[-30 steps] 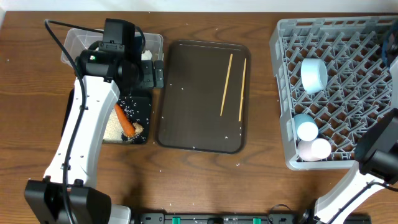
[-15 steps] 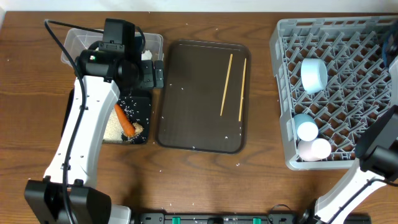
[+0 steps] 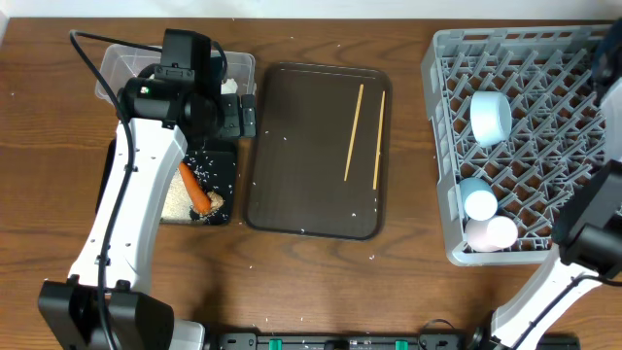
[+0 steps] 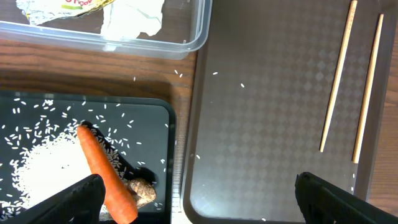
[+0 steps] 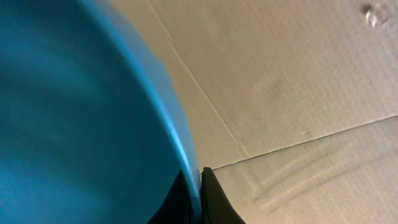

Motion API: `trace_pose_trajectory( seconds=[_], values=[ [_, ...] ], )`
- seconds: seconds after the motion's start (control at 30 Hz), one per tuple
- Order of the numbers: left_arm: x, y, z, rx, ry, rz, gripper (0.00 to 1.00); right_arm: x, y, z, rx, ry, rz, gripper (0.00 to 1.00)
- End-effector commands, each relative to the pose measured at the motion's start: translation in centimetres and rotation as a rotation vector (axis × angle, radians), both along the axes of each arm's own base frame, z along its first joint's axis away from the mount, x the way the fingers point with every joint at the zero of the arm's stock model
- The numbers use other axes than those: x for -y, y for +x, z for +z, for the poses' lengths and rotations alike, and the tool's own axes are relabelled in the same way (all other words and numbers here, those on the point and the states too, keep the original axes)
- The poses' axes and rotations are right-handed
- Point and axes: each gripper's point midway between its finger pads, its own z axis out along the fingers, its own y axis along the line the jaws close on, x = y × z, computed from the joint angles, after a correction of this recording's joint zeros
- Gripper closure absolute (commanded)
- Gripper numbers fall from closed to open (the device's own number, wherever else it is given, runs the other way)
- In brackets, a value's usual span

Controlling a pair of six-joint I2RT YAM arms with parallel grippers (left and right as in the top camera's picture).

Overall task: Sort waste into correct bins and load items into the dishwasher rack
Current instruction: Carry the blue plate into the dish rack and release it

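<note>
My left gripper [image 4: 199, 202] is open and empty, over the edge between the black tray [image 4: 152, 115] and the dark-brown serving tray [image 4: 261, 124]. The black tray holds an orange carrot [image 4: 106, 174], a brown lump [image 4: 142, 190] and white rice [image 4: 43, 168]. The clear tub [image 4: 199, 31] holds white paper [image 4: 134, 15] and a yellow-green wrapper [image 4: 62, 5]. Two chopsticks [image 3: 354, 131] lie on the serving tray. My right gripper [image 5: 200, 186] is shut on the rim of the dark-blue bowl [image 5: 81, 124]. The bowl is out of the overhead view.
The grey rack [image 3: 544, 126] at the right holds a small light-blue bowl [image 3: 491, 117], a light-blue cup [image 3: 478, 200] and a pink cup [image 3: 493, 233]. The right arm [image 3: 593, 224] stands at the rack's right edge. Stray rice grains lie on the table.
The right arm has shifted slightly along the right edge of the overhead view. The left arm and the table objects have not moved.
</note>
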Motion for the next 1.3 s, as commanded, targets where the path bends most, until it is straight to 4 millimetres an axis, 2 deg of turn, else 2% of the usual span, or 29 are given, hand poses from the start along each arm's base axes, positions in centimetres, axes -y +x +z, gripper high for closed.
trace_pose_trajectory(
  seconds=[0.0, 0.17, 0.3, 0.33, 0.4, 0.47, 0.53, 0.6, 0.83, 0.9, 0.93, 1.03, 1.1, 1.17, 1.27],
  values=[
    [0.1, 0.0, -0.1, -0.007, 0.002, -0.012, 0.02, -3.9, 2.5, -1.9, -0.084, 0.011, 0.088, 0.99],
    [0.1, 0.0, -0.1, -0.007, 0.002, -0.012, 0.02, -9.1, 4.3, -1.4, -0.103, -0.031, 0.126, 0.99],
    [0.1, 0.0, -0.1, -0.007, 0.002, -0.011, 0.02, -13.7, 5.1, 0.1, -0.169, -0.124, 0.138, 0.96],
    [0.1, 0.0, -0.1, -0.007, 0.003, -0.012, 0.02, -15.0, 5.2, 0.5, -0.205, -0.151, 0.147, 0.86],
    [0.1, 0.0, -0.1, -0.007, 0.003, -0.012, 0.02, -17.0, 5.5, 1.0, -0.252, -0.189, 0.168, 0.60],
    [0.1, 0.0, -0.1, -0.007, 0.002, -0.012, 0.02, -19.1, 6.1, 1.6, -0.249, -0.214, 0.192, 0.30],
    [0.1, 0.0, -0.1, -0.007, 0.002, -0.012, 0.02, -20.5, 6.5, 2.0, -0.228, -0.223, 0.213, 0.17],
    [0.1, 0.0, -0.1, -0.007, 0.002, -0.012, 0.02, -21.4, 6.8, 2.3, -0.201, -0.226, 0.228, 0.12],
    [0.1, 0.0, -0.1, -0.007, 0.002, -0.012, 0.02, -23.3, 7.0, 4.7, -0.090, -0.228, 0.243, 0.05],
    [0.1, 0.0, -0.1, -0.007, 0.002, -0.012, 0.02, -24.4, 7.0, 5.5, -0.002, -0.199, 0.252, 0.02],
    [0.1, 0.0, -0.1, -0.007, 0.002, -0.012, 0.02, -25.6, 7.1, 5.5, 0.023, -0.176, 0.287, 0.02],
    [0.1, 0.0, -0.1, -0.007, 0.003, -0.012, 0.02, -29.8, 8.1, 3.9, -0.014, -0.116, 0.435, 0.02],
    [0.1, 0.0, -0.1, -0.007, 0.002, -0.011, 0.02, -33.6, 8.7, 1.8, -0.042, -0.034, 0.564, 0.01],
    [0.1, 0.0, -0.1, -0.007, 0.002, -0.012, 0.02, -38.2, 8.8, -1.0, -0.058, 0.118, 0.711, 0.02],
    [0.1, 0.0, -0.1, -0.007, 0.003, -0.012, 0.02, -46.0, 7.7, -5.0, -0.006, 0.489, 0.861, 0.06]
  ],
)
